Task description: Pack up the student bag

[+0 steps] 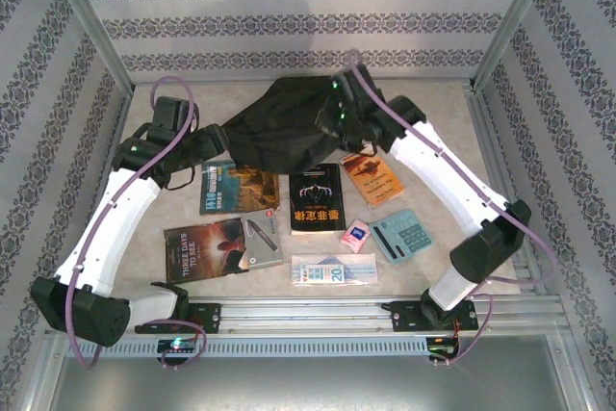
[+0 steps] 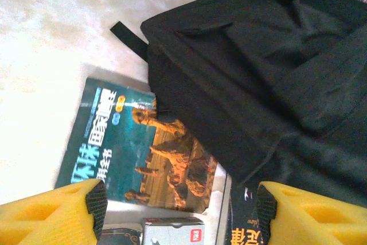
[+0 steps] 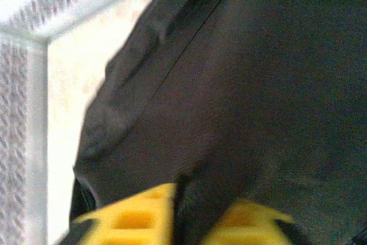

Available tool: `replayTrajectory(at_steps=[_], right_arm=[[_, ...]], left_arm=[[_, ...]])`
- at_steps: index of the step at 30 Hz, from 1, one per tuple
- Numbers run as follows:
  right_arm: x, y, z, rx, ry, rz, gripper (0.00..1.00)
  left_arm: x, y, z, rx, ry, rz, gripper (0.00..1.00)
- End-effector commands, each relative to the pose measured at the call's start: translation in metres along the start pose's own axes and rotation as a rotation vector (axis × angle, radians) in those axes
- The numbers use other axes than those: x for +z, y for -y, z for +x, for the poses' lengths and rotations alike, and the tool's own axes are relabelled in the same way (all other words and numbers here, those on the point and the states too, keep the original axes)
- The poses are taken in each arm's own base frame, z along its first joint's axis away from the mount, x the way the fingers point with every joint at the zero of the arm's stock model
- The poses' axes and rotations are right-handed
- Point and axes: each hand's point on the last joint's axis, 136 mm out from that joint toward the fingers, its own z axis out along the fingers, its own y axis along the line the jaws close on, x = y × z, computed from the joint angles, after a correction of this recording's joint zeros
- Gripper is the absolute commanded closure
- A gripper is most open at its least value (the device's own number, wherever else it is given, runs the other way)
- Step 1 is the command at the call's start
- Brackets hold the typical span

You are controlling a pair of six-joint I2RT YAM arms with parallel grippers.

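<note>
While the student bag point(image 1: 279, 122) lies slumped at the far middle of the table point(image 1: 241, 93), both arms reach in to it from either side.

Item: black fabric backpack, soft and creased, its near edge over a corner of a teal book with orange figures on the cover point(image 2: 137, 153). Left gripper point(image 2: 180, 202): yellow fingers set wide apart, nothing between them, above that book and beside the bag. Right gripper point(image 3: 195, 210): fingers close together, a fold of the bag's fabric in the narrow gap; whether it is clamped, cannot tell. Also on the table, nearer the arms: a black book with a Chinese title point(image 1: 317, 197), an orange book point(image 1: 372, 178), "Three Days to See" point(image 1: 202, 249), a teal calculator point(image 1: 402, 235).
</note>
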Motion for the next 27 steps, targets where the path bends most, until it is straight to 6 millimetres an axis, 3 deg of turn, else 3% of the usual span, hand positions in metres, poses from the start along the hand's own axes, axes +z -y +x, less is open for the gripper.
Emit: replayTrajectory(at_steps=[1, 4, 6, 11, 16, 21, 27], right_arm=[[0.006, -0.013, 0.046, -0.101, -0.104, -0.085, 0.62], [0.004, -0.021, 0.074, -0.200, -0.210, -0.181, 0.52], [-0.006, -0.018, 0.072, -0.269, -0.194, -0.193, 0.45], [-0.019, 0.016, 0.021, -0.250, -0.050, -0.115, 0.30], [-0.010, 0.044, -0.023, -0.223, 0.058, -0.067, 0.23], [0.032, 0.078, -0.059, -0.257, 0.018, 0.040, 0.24], [0.091, 0.103, -0.070, -0.203, -0.111, 0.038, 0.26]], left_arm=[[-0.001, -0.016, 0.006, 0.000, -0.003, -0.059, 0.29], [0.006, -0.007, 0.016, 0.007, -0.036, 0.008, 0.28], [0.012, -0.003, 0.023, 0.001, -0.063, 0.041, 0.28], [0.031, -0.001, 0.040, -0.039, -0.116, 0.072, 0.26], [0.047, -0.003, 0.045, -0.053, -0.139, 0.060, 0.21], [0.068, 0.006, 0.047, -0.102, -0.156, 0.101, 0.19], [0.101, 0.029, 0.043, -0.157, -0.183, 0.186, 0.19]])
